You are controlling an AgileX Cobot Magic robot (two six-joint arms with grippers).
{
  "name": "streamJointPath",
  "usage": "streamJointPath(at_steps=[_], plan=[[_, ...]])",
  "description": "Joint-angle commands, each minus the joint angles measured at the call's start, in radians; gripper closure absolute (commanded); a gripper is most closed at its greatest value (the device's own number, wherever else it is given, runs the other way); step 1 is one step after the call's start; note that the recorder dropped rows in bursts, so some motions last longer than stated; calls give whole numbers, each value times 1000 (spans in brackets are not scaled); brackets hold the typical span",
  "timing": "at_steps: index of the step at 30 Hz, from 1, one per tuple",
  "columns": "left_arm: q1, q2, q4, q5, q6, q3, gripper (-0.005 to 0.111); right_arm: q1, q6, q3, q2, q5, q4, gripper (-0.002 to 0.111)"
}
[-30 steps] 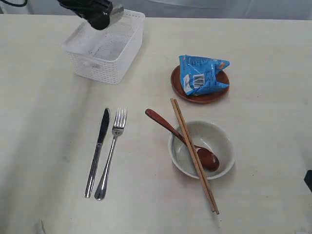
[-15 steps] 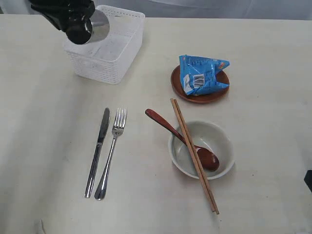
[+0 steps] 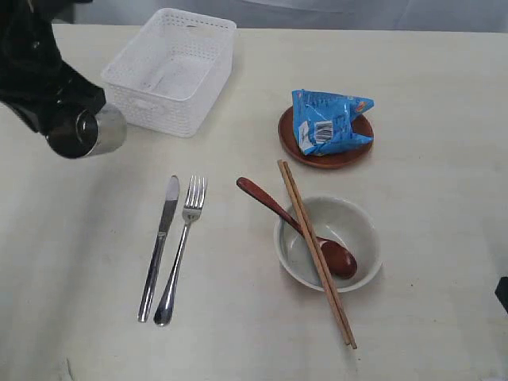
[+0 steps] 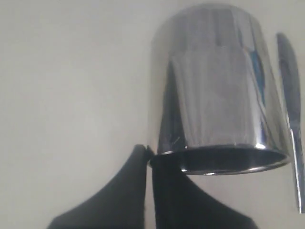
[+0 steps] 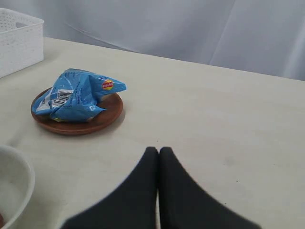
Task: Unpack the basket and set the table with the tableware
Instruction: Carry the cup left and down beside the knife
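Observation:
My left gripper (image 3: 78, 133) is shut on the rim of the small steel cup (image 3: 103, 131), held tilted above the table (image 3: 71, 270), left of the white basket (image 3: 159, 115). In the left wrist view the cup (image 4: 214, 95) fills the frame, its rim pinched between the fingertips of the gripper (image 4: 149, 151). Laid out on the table are the knife (image 3: 159, 246), fork (image 3: 181, 254), bowl (image 3: 365, 226) with the red-brown spoon (image 3: 270, 202) in it and chopsticks (image 3: 302, 214) across it, and the brown plate (image 3: 333, 161). My right gripper (image 5: 158, 150) is shut and empty, high over bare table.
A blue snack packet (image 3: 325, 121) lies on the plate, also seen as the packet (image 5: 76, 93) in the right wrist view. The basket shows nothing inside. The knife blade (image 4: 290, 105) lies close beside the cup in the left wrist view. A pale curtain hangs behind the table.
My left arm has carried the cup out from above the basket, leftward and toward the front, to a spot over the table beside the basket. The right gripper has not moved.

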Motion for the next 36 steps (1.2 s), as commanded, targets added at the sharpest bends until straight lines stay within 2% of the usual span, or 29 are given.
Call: streamJointPath(at_steps=[1,8,20,26,31,36], plan=[[3,-35,7,1,-21,90,107,-7,4,1,-6,0,0,109],[3,38,-88,1,-15,142,107,-7,4,1,-6,0,0,109],[3,162,-46,1,35,138,107,-7,4,1,-6,0,0,109],[3,176,-46,1,46,61,107,-7,4,1,-6,0,0,109],[3,164,-108,1,40,-39,107,-7,4,1,-6,0,0,109],[3,170,-143,1,46,-49,107,-7,4,1,-6,0,0,109]])
